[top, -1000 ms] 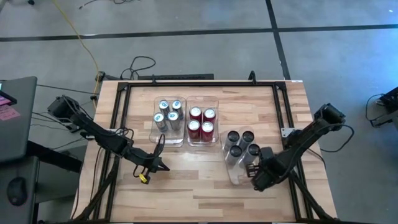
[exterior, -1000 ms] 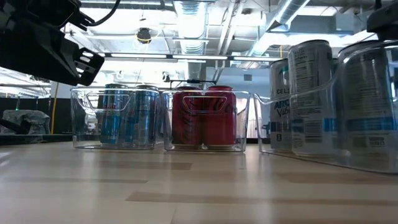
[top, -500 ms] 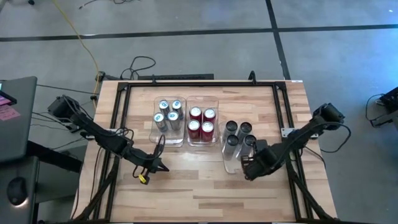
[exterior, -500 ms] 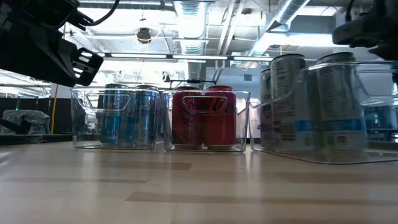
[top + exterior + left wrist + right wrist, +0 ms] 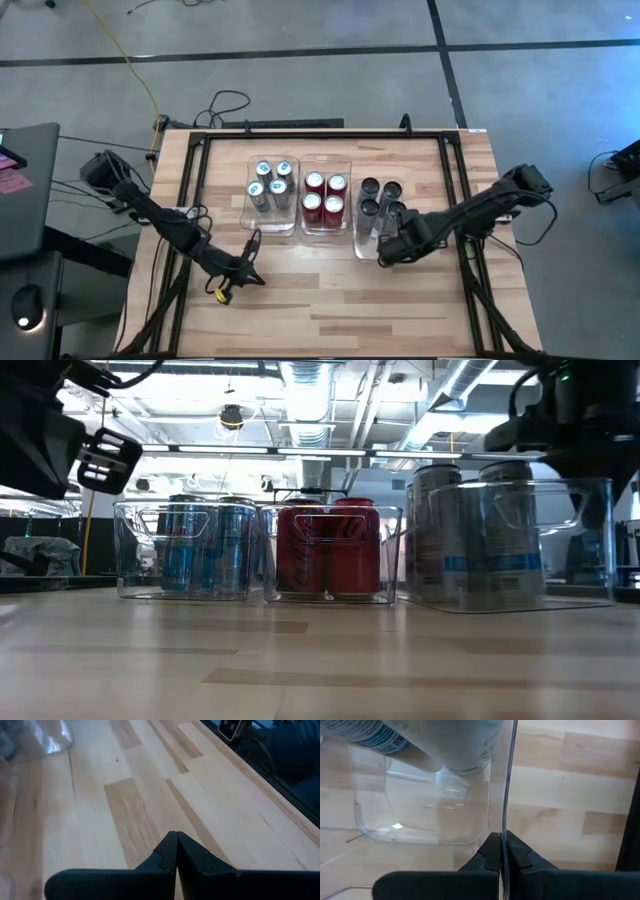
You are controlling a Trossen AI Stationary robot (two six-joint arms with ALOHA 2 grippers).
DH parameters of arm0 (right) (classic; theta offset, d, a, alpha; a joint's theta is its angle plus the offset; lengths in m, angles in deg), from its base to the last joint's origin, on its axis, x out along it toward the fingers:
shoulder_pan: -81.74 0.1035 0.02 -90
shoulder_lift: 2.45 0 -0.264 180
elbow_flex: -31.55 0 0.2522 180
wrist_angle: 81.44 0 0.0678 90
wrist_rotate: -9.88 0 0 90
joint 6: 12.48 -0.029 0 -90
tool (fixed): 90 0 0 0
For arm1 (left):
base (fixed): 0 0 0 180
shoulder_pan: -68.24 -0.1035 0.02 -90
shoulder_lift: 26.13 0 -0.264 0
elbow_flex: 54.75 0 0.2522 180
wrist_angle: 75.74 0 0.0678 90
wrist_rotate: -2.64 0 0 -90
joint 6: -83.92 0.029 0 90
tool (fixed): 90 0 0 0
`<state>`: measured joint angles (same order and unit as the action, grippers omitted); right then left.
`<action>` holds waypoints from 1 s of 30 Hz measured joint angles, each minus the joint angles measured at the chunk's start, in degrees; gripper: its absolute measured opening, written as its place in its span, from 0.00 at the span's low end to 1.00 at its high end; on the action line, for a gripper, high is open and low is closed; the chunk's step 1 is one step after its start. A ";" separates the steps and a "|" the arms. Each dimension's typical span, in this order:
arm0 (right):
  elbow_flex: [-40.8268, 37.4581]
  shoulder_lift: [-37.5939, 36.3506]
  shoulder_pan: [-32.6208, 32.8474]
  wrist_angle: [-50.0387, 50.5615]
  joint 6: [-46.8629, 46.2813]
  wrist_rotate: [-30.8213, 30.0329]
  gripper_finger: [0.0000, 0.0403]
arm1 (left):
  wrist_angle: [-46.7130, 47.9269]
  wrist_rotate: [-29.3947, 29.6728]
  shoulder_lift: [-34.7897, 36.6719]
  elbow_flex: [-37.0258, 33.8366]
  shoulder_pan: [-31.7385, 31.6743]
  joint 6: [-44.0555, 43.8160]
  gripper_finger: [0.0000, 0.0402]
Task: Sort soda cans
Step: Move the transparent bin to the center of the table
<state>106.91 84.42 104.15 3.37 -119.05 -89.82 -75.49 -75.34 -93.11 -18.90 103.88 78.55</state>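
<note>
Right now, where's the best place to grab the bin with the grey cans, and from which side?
Probably its thin upright wall at the front right corner, from above. The right gripper is already shut on that wall, one finger inside and one outside. The grey cans crowd the back half of the bin, so the front end is free.

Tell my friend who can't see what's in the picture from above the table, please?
Three clear bins sit side by side on a wooden table: silver-blue cans, red cans, dark cans. The right claw pinches the near wall of the dark cans' bin. The left claw is shut over bare table.
</note>
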 joint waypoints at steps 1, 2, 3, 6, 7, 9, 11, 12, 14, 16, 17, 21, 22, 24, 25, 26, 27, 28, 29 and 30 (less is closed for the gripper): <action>0.00 0.00 -0.57 -0.02 0.50 -0.16 0.05 | -0.27 0.50 0.00 0.00 0.34 0.10 0.00; 0.00 0.00 -1.14 -0.04 1.36 -0.32 0.05 | -0.48 1.50 0.00 0.02 0.64 0.18 0.00; 0.00 0.00 -1.79 -0.03 2.11 -0.32 0.05 | -0.54 2.16 0.02 0.02 0.84 0.18 0.00; 0.00 0.00 -3.95 -0.15 5.07 -0.30 0.05 | -0.48 4.25 0.02 0.02 1.05 0.20 0.00; 0.00 0.00 -4.73 -0.27 6.22 -0.31 0.05 | -0.47 4.39 0.02 0.02 1.05 0.20 0.00; 0.00 0.00 -6.36 -0.66 8.39 -0.66 0.05 | -0.47 4.48 0.02 0.02 1.05 0.20 0.00; 0.00 0.00 -8.12 -1.22 10.86 -1.00 0.04 | -0.51 4.48 0.02 0.02 1.05 0.20 0.00; 0.00 0.00 -8.98 -1.33 11.88 -1.24 0.04 | -0.52 4.48 0.02 0.02 1.05 0.20 0.00; 0.00 0.00 -10.59 -1.74 14.19 -1.49 0.04 | -0.52 4.48 0.02 0.02 1.05 0.20 0.00; -0.02 0.00 -12.02 -2.16 16.20 -1.89 0.04 | -0.52 4.48 0.02 0.02 1.05 0.20 0.00; -0.02 0.00 -12.73 -2.30 17.15 -2.05 0.04 | -0.52 4.48 0.02 0.02 1.05 0.17 0.00; -0.02 0.00 -14.79 -2.61 20.40 -2.22 0.04 | -0.54 4.48 0.02 0.02 1.05 -0.27 0.00; -0.02 0.00 -15.15 -2.67 20.99 -2.24 0.04 | -0.54 4.47 0.02 0.02 1.05 -0.34 0.00; -0.02 0.00 -15.63 -2.75 21.51 -2.27 0.04 | -0.54 4.48 0.02 0.02 1.05 -0.49 0.00; -0.02 0.00 -15.80 -2.78 21.60 -2.31 0.04 | -0.53 4.47 0.02 0.02 1.05 -0.68 0.00; -0.02 0.00 -15.80 -2.78 21.64 -2.38 0.04 | -0.54 4.48 0.02 0.02 1.05 -0.88 0.00; -0.02 0.00 -15.76 -2.80 21.76 -2.42 0.04 | -0.52 4.48 0.02 0.02 1.05 -0.96 0.00; -0.02 0.00 -15.69 -2.81 22.09 -2.43 0.04 | -0.53 4.48 0.01 0.02 1.05 -0.97 0.00; -0.02 0.00 -15.46 -2.84 22.51 -2.42 0.05 | -0.52 4.47 0.02 0.02 1.05 -1.00 0.00; -0.02 0.00 -15.16 -2.79 22.62 -2.42 0.05 | -0.52 4.46 0.02 0.02 1.05 -1.02 0.00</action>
<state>106.89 84.42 88.99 0.58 -96.43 -92.24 -76.01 -70.88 -93.09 -18.88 104.93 77.53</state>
